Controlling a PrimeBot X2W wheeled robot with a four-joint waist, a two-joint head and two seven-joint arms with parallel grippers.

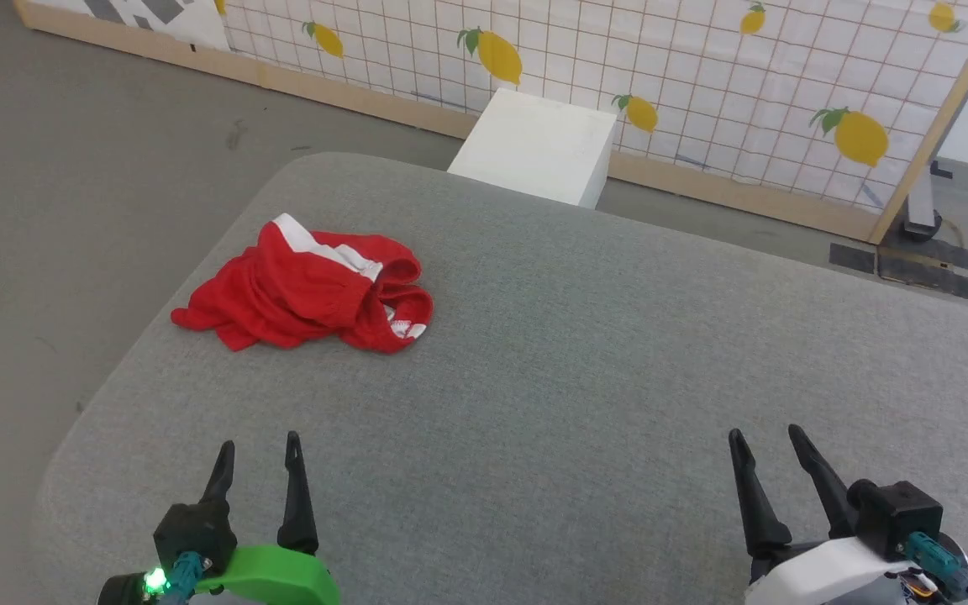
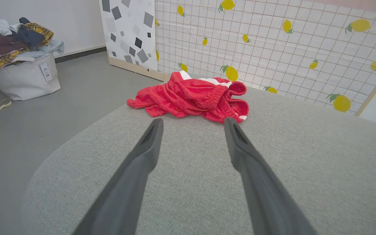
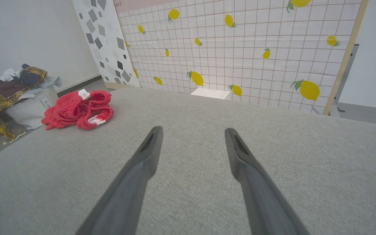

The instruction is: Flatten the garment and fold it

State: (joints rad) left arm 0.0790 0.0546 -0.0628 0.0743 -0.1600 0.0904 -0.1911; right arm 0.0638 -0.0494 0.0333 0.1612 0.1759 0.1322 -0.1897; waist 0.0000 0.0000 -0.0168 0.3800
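The left gripper (image 1: 259, 443) hovers well above the near-left part of the grey fabric-covered worktop (image 1: 585, 353), its two long dark fingers spread apart with nothing between them. The right gripper (image 1: 765, 432) is at the near-right part of the same worktop, its fingers likewise parted and empty. The two grippers are well apart from each other, and both point toward the far edge.

Ahead of the left gripper, near the far-left rounded corner of the worktop, lies the red garment (image 1: 299, 290). It is bunched in a crumpled heap, not spread flat, with a white band showing at its far side and a bit of white trim at its right end. Its left tip reaches the worktop's left edge. Neither gripper touches it; the right gripper is far from it.

Beyond the far edge a white box (image 1: 539, 147) stands on the grey floor (image 1: 72, 168), against a lemon-print grid panel (image 1: 702, 76). Off the left side, on the floor, is a pale laundry bin (image 2: 24, 78) heaped with clothes.
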